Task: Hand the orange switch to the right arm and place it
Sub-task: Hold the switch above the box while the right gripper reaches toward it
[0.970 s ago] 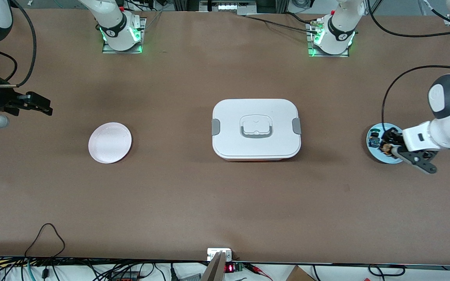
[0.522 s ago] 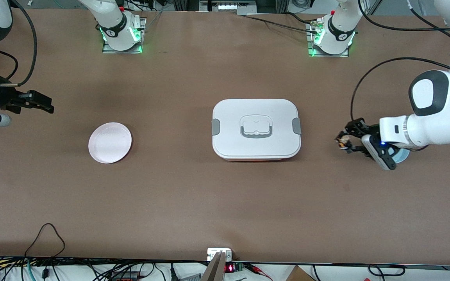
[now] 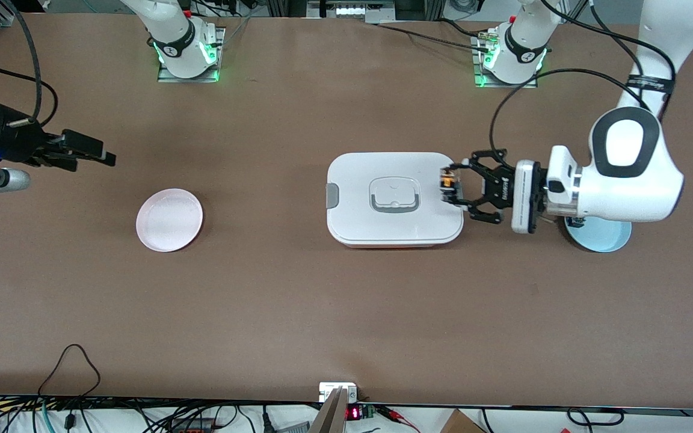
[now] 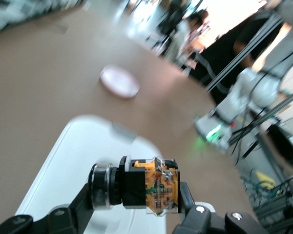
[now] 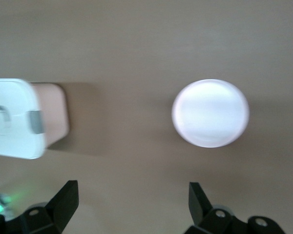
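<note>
- Within the last second the left gripper has lifted off the pale blue plate at the left arm's end of the table and swung inward; it now hangs over the edge of the white lidded box that faces that plate
- The orange switch came up with it and is now in the air over the box's edge, off the plate
- The right gripper has crept a little toward the middle and is over bare table near the right arm's end, farther from the front camera than the pink plate
- So the pick-up looks done and the carry toward a handover is under way; the two grippers are well apart, so the exchange is probably some way off
- Left gripper: closed tight on the switch, whose black body and orange-gold part lie crosswise between the fingers in the left wrist view; that view is blurred, so which end is the cap I cannot say for sure
- Right gripper: its fingers are spread wide with nothing between them, and touch nothing
</note>
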`<action>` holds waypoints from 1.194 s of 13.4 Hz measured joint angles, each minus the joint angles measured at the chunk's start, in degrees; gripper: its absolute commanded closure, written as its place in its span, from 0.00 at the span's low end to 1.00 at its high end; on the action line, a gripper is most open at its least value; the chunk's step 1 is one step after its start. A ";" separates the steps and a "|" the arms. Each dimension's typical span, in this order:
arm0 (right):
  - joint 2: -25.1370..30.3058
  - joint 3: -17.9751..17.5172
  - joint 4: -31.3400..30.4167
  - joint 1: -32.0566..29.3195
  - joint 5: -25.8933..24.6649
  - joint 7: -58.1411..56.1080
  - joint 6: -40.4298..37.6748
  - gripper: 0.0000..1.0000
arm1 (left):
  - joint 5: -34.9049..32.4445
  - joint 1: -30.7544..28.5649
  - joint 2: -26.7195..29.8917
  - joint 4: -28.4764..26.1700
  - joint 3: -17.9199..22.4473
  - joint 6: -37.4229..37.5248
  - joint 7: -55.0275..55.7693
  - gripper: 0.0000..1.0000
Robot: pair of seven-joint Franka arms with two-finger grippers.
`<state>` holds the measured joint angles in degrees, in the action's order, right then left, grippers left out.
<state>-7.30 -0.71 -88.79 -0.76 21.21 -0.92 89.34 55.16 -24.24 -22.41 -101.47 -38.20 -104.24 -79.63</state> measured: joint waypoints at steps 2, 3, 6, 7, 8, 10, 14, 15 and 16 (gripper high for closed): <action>-1.14 -0.25 -0.32 0.14 8.22 0.00 -0.05 0.00 | 9.05 0.55 0.01 0.03 -1.61 -0.16 -7.57 0.74; -1.94 -0.43 -0.40 0.17 12.56 0.00 0.00 0.00 | 13.78 1.14 -0.06 0.02 -1.70 -0.64 -12.78 0.74; -3.98 -0.74 -1.74 0.40 28.69 -0.02 0.29 0.00 | 25.49 4.77 -1.21 -0.01 -1.81 -5.08 -26.29 0.75; -4.33 -0.78 -2.87 0.86 34.70 -0.04 0.76 0.00 | 28.06 6.61 -1.64 -0.06 -1.85 -7.28 -28.61 0.75; -4.54 -0.83 -4.07 1.68 39.98 -0.09 2.14 0.00 | 30.69 8.55 -1.93 -0.06 -1.89 -9.34 -30.27 0.75; -5.14 -0.97 -5.95 4.41 47.94 -0.11 5.47 0.00 | 35.88 12.35 -2.06 -0.08 -1.98 -13.38 -33.82 0.75; -8.49 -1.14 -7.00 10.63 59.10 -3.41 9.17 0.00 | 45.86 18.87 -2.66 -0.72 -2.08 -21.10 -42.16 0.75; -9.48 -1.15 -7.04 11.49 60.93 -4.78 9.23 0.00 | 48.27 20.00 -2.95 -0.74 -2.08 -22.07 -43.84 0.75; -10.40 -1.15 -7.07 12.21 62.94 -6.20 9.24 0.00 | 49.72 20.62 -3.11 -0.76 -2.09 -22.50 -44.98 0.75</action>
<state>-17.71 -1.86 -95.85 11.46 84.16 -7.12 98.58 104.87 -3.62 -25.52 -102.23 -40.29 -126.74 -124.61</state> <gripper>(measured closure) 0.000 0.278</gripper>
